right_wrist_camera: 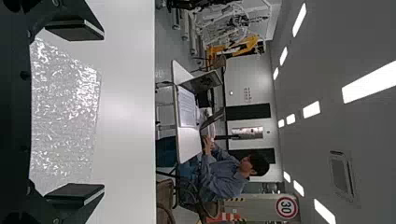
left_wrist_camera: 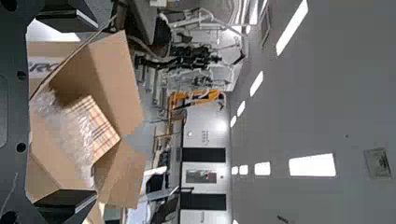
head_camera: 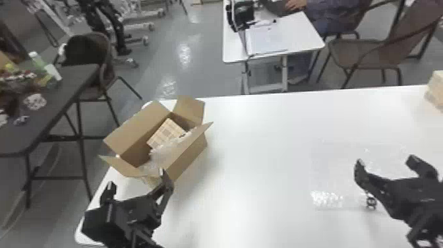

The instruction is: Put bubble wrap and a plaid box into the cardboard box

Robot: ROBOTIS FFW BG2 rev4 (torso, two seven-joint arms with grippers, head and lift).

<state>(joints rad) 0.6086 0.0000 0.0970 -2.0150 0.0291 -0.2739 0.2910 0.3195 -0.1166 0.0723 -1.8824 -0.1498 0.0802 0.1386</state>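
Note:
In the head view, the open cardboard box [head_camera: 189, 158] stands at the table's left edge. Inside it lie the plaid box [head_camera: 166, 133], tilted, and crumpled bubble wrap [head_camera: 169, 150] beside it. My left gripper [head_camera: 138, 186] is open at the box's near end, holding nothing; in the left wrist view the left gripper [left_wrist_camera: 84, 112] has the plaid box [left_wrist_camera: 100, 130] and wrap [left_wrist_camera: 65, 130] beyond its parted fingers. My right gripper [head_camera: 389, 161] is open above a flat sheet of bubble wrap [head_camera: 326, 199] on the right. The right wrist view shows this sheet [right_wrist_camera: 65, 116] beyond the open right gripper [right_wrist_camera: 84, 116].
The white table [head_camera: 263, 132] spreads between the cardboard box and the flat sheet. A pale stack [head_camera: 436, 89] stands at its far right edge. A dark side table [head_camera: 66, 89] with clutter is to the left, and the cardboard box's flaps stick outward.

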